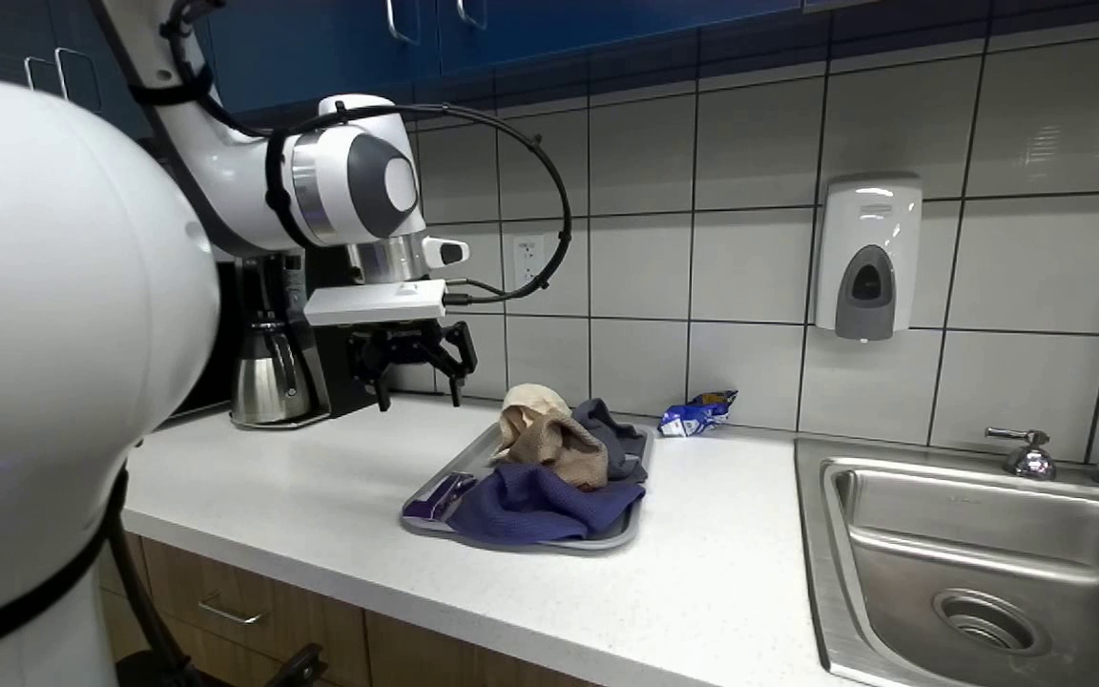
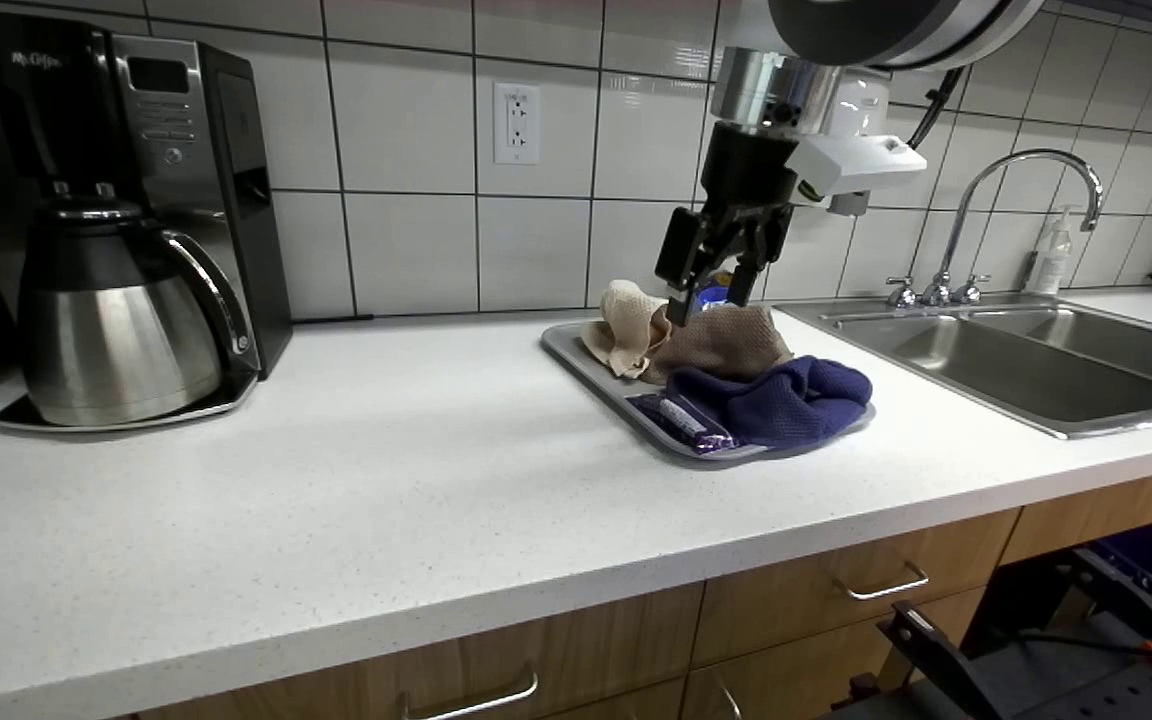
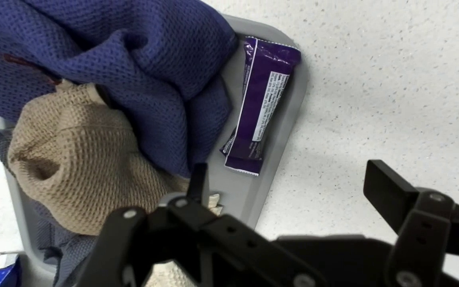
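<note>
My gripper (image 3: pixel 288 175) stands open above the counter, nothing between its fingers. In both exterior views the gripper (image 1: pixel 420 399) (image 2: pixel 708 303) hangs above the height of the grey tray (image 1: pixel 445 468), apart from it. On the tray lie a purple-blue cloth (image 3: pixel 165 59), a brown cloth (image 3: pixel 86 167), a cream cloth (image 2: pixel 626 315) and a dark grey cloth (image 1: pixel 614 434), bunched together. A purple wrapped bar (image 3: pixel 261 103) lies along one tray edge; another wrapper's edge shows beneath it. In the wrist view one finger hides part of the tray and cloths.
Behind the tray, a crumpled blue packet (image 1: pixel 697 415) lies against the tiled wall. A coffee maker with a steel carafe (image 2: pixel 121 330) stands on the counter (image 2: pixel 336 480). The metal sink (image 1: pixel 969 572) is on the tray's far side from the coffee maker. A soap dispenser (image 1: pixel 869 258) hangs on the wall.
</note>
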{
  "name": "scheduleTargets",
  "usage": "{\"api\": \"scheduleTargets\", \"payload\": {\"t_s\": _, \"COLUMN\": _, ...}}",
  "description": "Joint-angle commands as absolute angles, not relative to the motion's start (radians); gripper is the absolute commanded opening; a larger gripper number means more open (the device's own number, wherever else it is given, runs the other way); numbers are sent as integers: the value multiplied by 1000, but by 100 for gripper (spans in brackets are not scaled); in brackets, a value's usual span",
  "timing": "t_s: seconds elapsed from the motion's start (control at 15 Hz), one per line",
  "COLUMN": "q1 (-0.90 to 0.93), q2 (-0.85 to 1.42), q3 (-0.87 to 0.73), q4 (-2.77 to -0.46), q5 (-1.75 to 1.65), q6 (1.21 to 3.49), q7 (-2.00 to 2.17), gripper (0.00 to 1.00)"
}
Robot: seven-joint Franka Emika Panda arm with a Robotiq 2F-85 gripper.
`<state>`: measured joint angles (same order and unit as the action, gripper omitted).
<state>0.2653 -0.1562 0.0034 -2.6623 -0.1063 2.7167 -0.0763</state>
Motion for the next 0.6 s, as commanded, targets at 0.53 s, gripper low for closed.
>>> {"api": "scheduleTargets", "payload": {"t_s": 0.53, "q1": 220, "q2": -166, "q3": 48, "q4": -2666, "q5": -81, "q6": 2703, "q7": -104, "gripper": 100}}
